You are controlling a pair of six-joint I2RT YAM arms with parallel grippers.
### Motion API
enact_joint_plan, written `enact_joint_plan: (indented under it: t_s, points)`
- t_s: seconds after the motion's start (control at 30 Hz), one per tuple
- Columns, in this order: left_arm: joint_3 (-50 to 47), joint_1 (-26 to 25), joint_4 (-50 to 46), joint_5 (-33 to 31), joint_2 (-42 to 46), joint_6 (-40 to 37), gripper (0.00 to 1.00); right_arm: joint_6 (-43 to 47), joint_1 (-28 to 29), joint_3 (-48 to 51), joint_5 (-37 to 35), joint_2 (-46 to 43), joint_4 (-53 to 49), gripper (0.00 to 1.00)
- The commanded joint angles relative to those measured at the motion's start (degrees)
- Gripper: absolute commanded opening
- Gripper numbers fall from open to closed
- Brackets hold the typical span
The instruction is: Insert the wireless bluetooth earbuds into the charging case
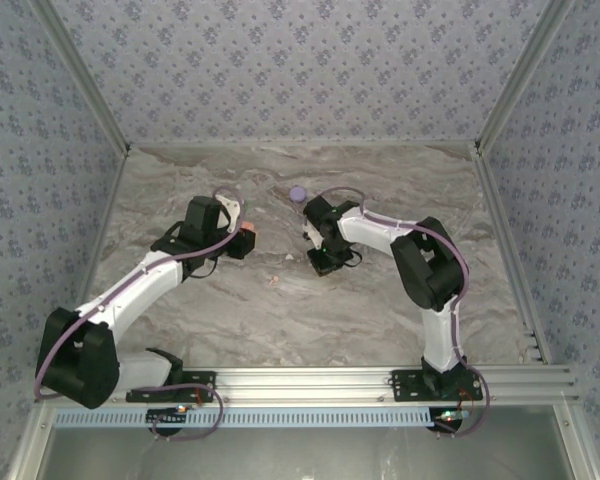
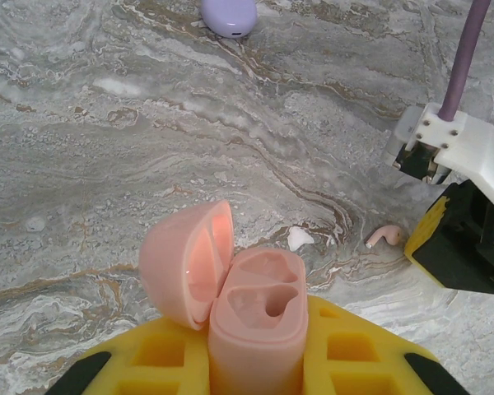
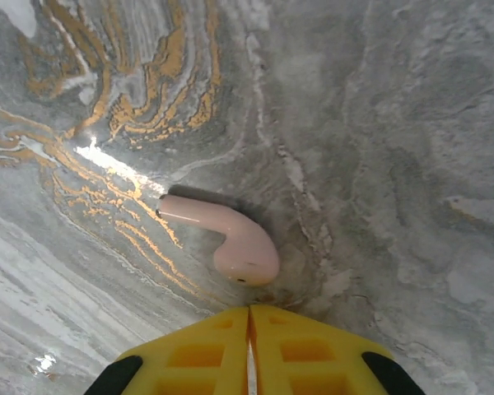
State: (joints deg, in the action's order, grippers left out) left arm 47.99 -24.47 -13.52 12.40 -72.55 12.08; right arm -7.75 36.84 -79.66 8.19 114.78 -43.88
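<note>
Left tool [image 2: 259, 350] holds case [image 2: 255, 300], earbud [image 2: 384, 236] on bare marble [image 2: 148, 164]

- This is a robot test booth, the sort built in a lab. The counter [image 1: 200, 310] beneath the left gripper [image 1: 242, 240] and the right gripper [image 1: 320, 262] is a flat marble-patterned sheet.
- Beyond the grippers and out to either side stand flat panels [image 1: 300, 70] papered in a blue floral print, framed by bare aluminium posts [image 1: 80, 78].
- Behind the grippers, a slotted aluminium rail [image 1: 310, 380] carries the bolted arm bases [image 1: 430, 382] and exposed purple cables [image 1: 463, 280].
</note>
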Motion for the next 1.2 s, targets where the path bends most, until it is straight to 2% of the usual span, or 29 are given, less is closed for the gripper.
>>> enact_joint_plan:
  t_s: [0.0,0.43,0.9,1.17]
  points:
    - [2.5,0.2,-0.4,0.7,-0.1,-0.2,0.1,-1.8,-0.3,-1.3,-2.8,1.5,0.7,0.1]
    - [2.1,0.2,-0.7,0.2,0.1,-0.4,0.1,-3.2,-0.5,-6.0,-4.6,3.9,2.0,0.1]
    - [2.1,0.2,-0.8,-0.2,-0.1,-0.7,0.1,-2.1,-0.4,-10.3,-2.8,6.7,1.2,0.1]
    - [2.2,0.2,-0.9,-0.2,-0.2,-0.7,0.1,-3.0,-0.5,-11.0,-4.8,4.5,-1.0,0.13]
